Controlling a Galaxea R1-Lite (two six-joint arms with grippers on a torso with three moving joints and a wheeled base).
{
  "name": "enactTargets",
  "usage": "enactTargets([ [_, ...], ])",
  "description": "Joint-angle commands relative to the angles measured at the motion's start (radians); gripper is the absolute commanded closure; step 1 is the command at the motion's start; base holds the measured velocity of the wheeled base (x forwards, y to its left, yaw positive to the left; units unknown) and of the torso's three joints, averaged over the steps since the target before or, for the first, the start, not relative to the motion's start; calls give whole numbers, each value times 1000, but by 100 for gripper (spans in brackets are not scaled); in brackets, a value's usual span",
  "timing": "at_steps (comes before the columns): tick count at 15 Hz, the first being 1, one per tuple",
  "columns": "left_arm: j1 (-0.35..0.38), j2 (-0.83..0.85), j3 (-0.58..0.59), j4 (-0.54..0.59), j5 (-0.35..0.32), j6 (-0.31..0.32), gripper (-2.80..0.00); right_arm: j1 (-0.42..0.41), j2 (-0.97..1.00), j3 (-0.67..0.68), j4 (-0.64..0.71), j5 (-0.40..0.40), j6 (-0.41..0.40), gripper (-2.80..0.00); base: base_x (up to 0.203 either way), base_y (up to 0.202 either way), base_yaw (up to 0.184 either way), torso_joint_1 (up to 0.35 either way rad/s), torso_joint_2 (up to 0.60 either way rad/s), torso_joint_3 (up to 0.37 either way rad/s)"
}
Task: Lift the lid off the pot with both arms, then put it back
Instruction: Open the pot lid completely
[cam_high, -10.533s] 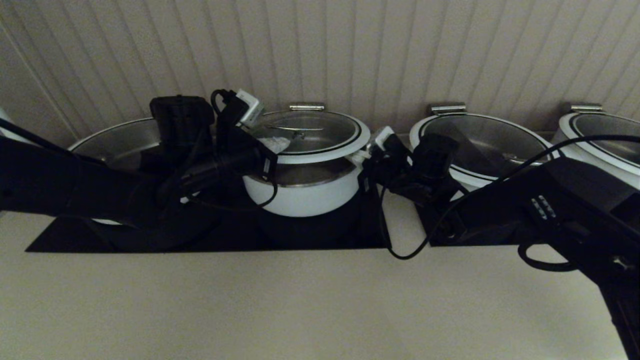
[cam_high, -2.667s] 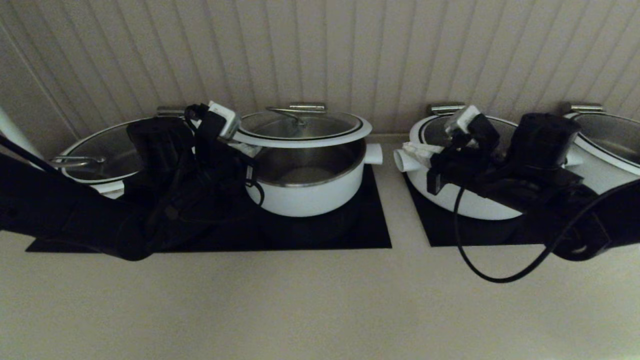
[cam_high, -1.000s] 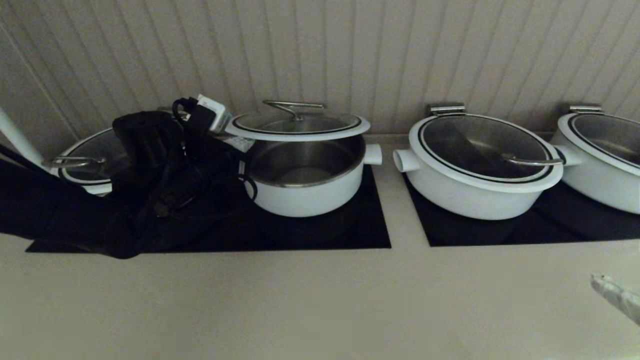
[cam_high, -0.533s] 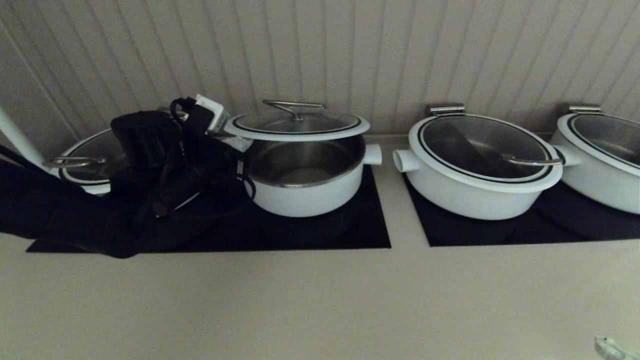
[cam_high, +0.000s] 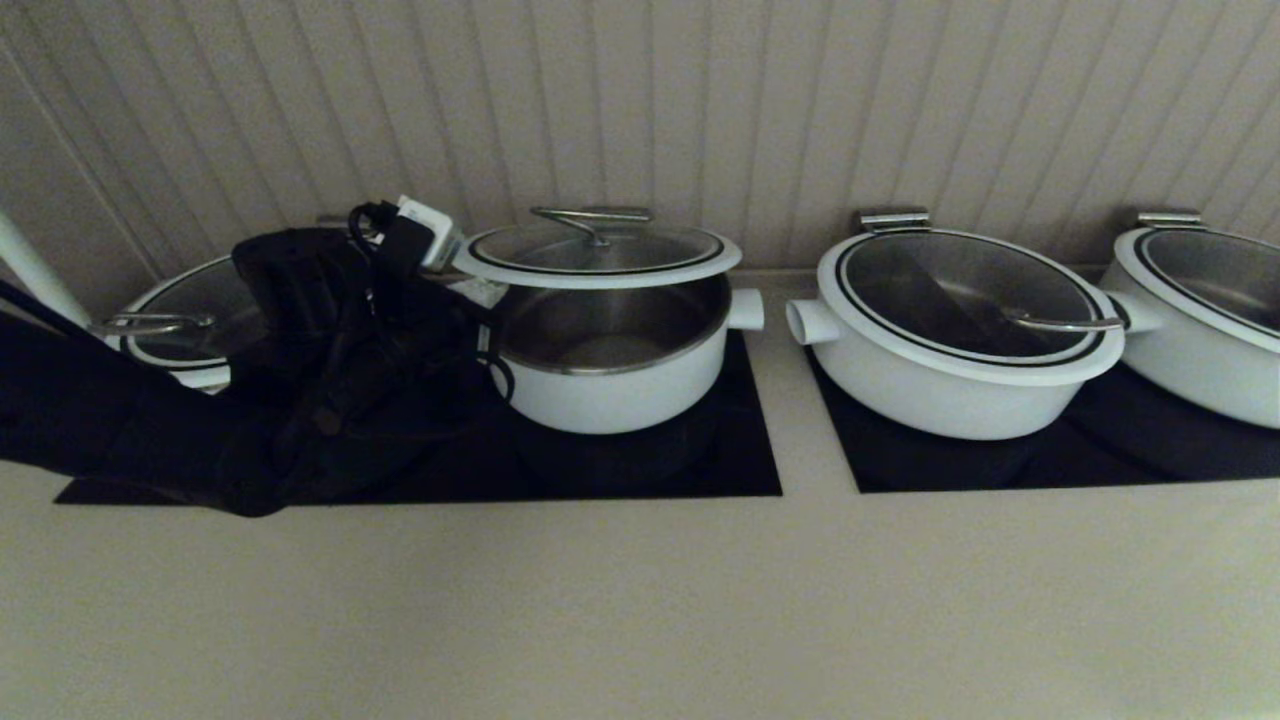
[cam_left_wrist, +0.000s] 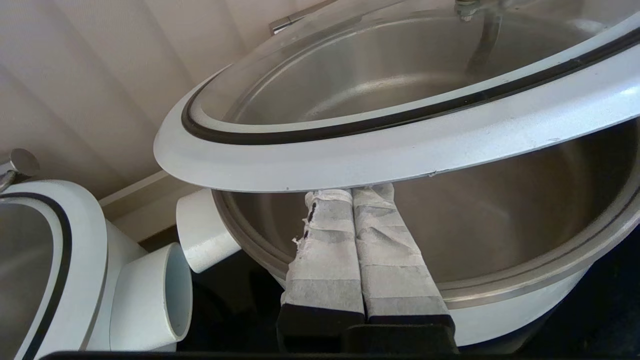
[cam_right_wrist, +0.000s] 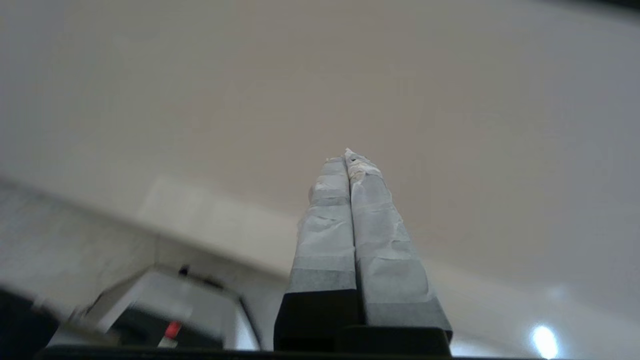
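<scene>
The lid (cam_high: 600, 252), glass with a white rim and a steel handle, is tilted open on its hinge at the back, its front edge raised above the pot (cam_high: 620, 395). My left gripper (cam_high: 482, 290) is shut, and its taped tips sit under the lid's rim on the pot's left side. In the left wrist view the shut left gripper (cam_left_wrist: 350, 192) touches the underside of the lid's rim (cam_left_wrist: 400, 155), over the pot's steel inside (cam_left_wrist: 500, 225). My right gripper (cam_right_wrist: 347, 156) is shut and empty over the beige counter. It is out of the head view.
A wider lidded pot (cam_high: 960, 330) stands to the right, with another (cam_high: 1210, 300) at the far right. A third (cam_high: 175, 325) is behind my left arm. Black mats (cam_high: 745, 455) lie under the pots. The ribbed wall is close behind, and the beige counter (cam_high: 640, 600) is in front.
My right arm has let go of the lid, drawn back to the right and left the head view. The lid, held open by the left gripper alone, has sunk slightly.
</scene>
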Motion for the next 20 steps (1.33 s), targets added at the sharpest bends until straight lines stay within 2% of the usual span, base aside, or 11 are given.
enactTargets([
  [1,0,5,1,-5,-1,2,0,2,-13,0,29,3,4,0,0,0,0,0,0,0],
  [17,0,6,4,-9,1,2,0,17,-105,0,29,2,19,0,0,0,0,0,0,0],
  [20,0,15,3,-9,4,3,0,17,-105,0,32,2,104,0,0,0,0,0,0,0],
])
